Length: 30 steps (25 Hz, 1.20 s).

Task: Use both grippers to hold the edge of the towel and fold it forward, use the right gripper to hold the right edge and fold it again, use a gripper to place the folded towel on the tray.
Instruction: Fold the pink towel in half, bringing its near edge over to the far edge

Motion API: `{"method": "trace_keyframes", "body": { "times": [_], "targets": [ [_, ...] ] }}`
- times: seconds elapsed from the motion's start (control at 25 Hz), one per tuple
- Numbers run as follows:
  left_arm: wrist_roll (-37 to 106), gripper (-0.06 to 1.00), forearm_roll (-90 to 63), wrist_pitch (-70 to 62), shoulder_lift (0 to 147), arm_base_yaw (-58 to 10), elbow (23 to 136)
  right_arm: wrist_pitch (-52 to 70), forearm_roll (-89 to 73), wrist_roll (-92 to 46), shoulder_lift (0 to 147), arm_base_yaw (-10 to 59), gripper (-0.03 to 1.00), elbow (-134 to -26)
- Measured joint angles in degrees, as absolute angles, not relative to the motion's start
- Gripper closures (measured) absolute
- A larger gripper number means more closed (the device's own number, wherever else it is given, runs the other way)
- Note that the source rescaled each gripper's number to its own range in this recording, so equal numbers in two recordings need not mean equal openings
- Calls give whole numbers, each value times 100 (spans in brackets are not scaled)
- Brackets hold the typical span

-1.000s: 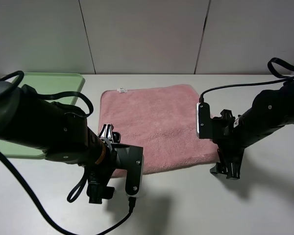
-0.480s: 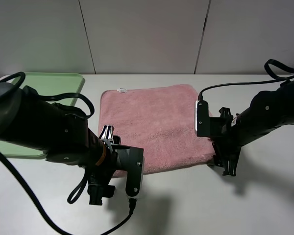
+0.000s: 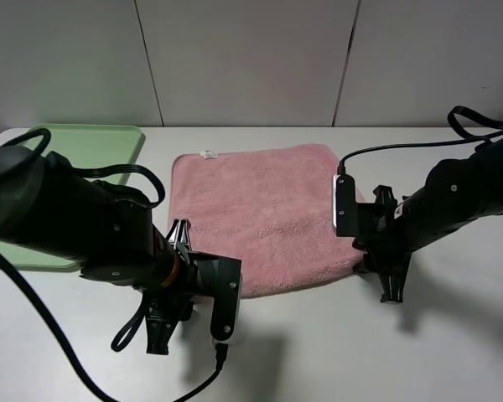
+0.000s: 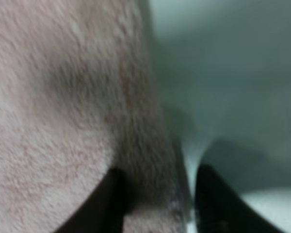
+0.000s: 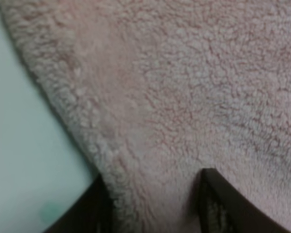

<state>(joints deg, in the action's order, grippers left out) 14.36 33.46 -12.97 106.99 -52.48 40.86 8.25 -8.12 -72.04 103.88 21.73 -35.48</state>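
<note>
The pink towel (image 3: 260, 209) lies flat on the white table, its white label at the far edge. My left gripper (image 3: 181, 239) is down at the towel's near left corner. In the left wrist view its fingers (image 4: 111, 201) straddle the edge of the towel (image 4: 155, 131), with a slit of table showing beside one finger. My right gripper (image 3: 367, 264) is down at the near right corner. Its fingers (image 5: 218, 206) stand apart over the flat, unbunched towel (image 5: 208, 73), close to the hem (image 5: 72, 111). The light-green tray (image 3: 92, 138) sits at the far left.
Bare white table (image 3: 335, 352) lies in front of the towel and to its right. A grey panelled wall closes the back. Black cables trail from both arms.
Both arms have barely moved at the towel's near corners. Both pairs of jaws have narrowed. The towel has not lifted.
</note>
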Motion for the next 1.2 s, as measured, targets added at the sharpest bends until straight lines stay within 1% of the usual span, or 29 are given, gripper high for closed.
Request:
{"method": "trace_keyframes", "body": {
  "times": [0.12, 0.24, 0.32, 0.4, 0.76, 1.2],
  "targets": [
    [1436, 77, 3350, -1350, 10717, -5248, 4080, 806, -795, -7204, 10406, 2173, 61, -3548],
    [1436, 89, 3357, -1391, 10740, -5248, 4080, 803, -789, -7209, 10417, 2173, 78, -3542],
    [1436, 93, 3370, -1406, 10746, -5248, 4080, 810, -785, -7215, 10428, 2173, 88, -3542],
    [1436, 94, 3374, -1411, 10746, -5248, 4080, 810, -783, -7227, 10428, 2173, 96, -3542],
    [1436, 94, 3374, -1456, 10746, -5248, 4080, 819, -724, -7227, 10372, 2173, 97, -3538],
    [1436, 94, 3405, -1618, 10746, -5248, 4086, 1193, -717, -7227, 10138, 2173, 97, -3514]
  ]
}}
